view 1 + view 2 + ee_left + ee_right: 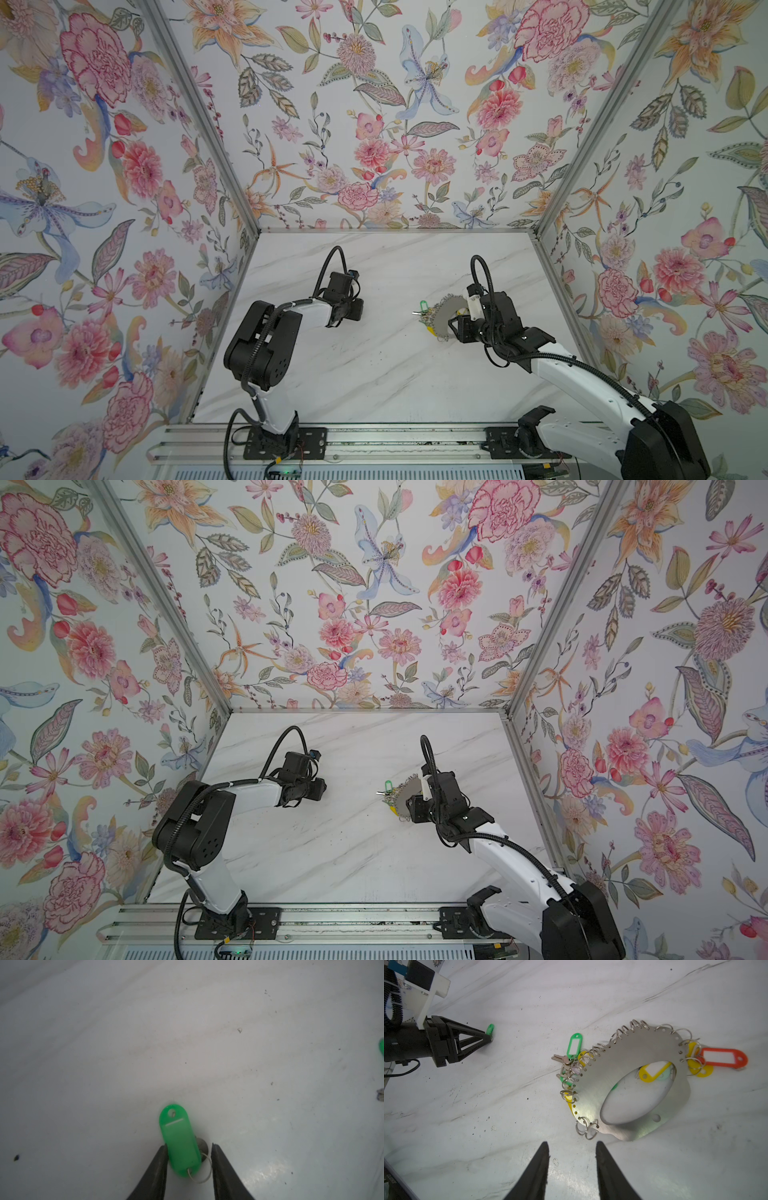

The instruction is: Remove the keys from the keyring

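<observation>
While the marble table (374,374) carries the grey keyring (633,1053), tagged keys (560,1058) crowding its rim, the right gripper (572,1142) hovers beside it, jaws apart, empty; left gripper (189,1144), jaws apart around one loose green-tagged key (178,1138).

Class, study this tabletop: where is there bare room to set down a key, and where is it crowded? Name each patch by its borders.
Bare table: the middle, between the left gripper and the keyring; the strip along the back wall; the front, along the rail. Crowded: the keyring's rim, fanned with tags, by the right gripper.
</observation>
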You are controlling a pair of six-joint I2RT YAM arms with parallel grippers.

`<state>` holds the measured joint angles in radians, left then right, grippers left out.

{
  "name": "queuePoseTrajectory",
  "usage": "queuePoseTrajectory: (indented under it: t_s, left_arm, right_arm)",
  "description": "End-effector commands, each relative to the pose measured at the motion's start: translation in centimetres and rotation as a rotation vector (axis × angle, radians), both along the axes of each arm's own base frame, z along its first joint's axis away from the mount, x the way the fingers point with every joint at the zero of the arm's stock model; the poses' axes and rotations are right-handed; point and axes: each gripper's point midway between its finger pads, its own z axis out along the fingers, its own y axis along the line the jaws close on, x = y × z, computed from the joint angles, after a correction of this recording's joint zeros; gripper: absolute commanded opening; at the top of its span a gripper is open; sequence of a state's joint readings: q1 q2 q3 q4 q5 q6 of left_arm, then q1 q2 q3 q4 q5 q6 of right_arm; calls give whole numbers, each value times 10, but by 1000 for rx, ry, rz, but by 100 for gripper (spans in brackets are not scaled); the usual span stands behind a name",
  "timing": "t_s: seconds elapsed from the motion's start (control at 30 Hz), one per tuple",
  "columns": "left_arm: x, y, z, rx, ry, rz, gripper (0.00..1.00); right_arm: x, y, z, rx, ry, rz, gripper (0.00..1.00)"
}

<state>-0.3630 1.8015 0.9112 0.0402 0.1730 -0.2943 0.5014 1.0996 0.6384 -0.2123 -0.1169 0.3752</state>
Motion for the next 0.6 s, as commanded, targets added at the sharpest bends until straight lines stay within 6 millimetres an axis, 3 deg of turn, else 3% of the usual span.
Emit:
queuePoseTrajectory:
  t_s: [0.0, 0.1, 0.23, 0.43, 0.57]
  left_arm:
    - [6, 0, -2, 20, 6, -3, 25]
    - [3, 4, -4, 40, 7, 4, 13]
    - [-4, 26, -4, 61, 9, 49, 6]
    - [-12, 19, 31, -123, -71, 20, 5]
    - [-13, 22, 41, -380, -79, 33, 13]
  right_arm:
    - [-2, -2, -3, 4, 11, -4, 39]
    - [-2, -5, -2, 4, 6, -13, 39]
    - [-4, -7, -5, 5, 9, -16, 39]
    - [-4, -3, -12, 17, 29, -7, 39]
    - [-4, -1, -9, 30, 23, -4, 39]
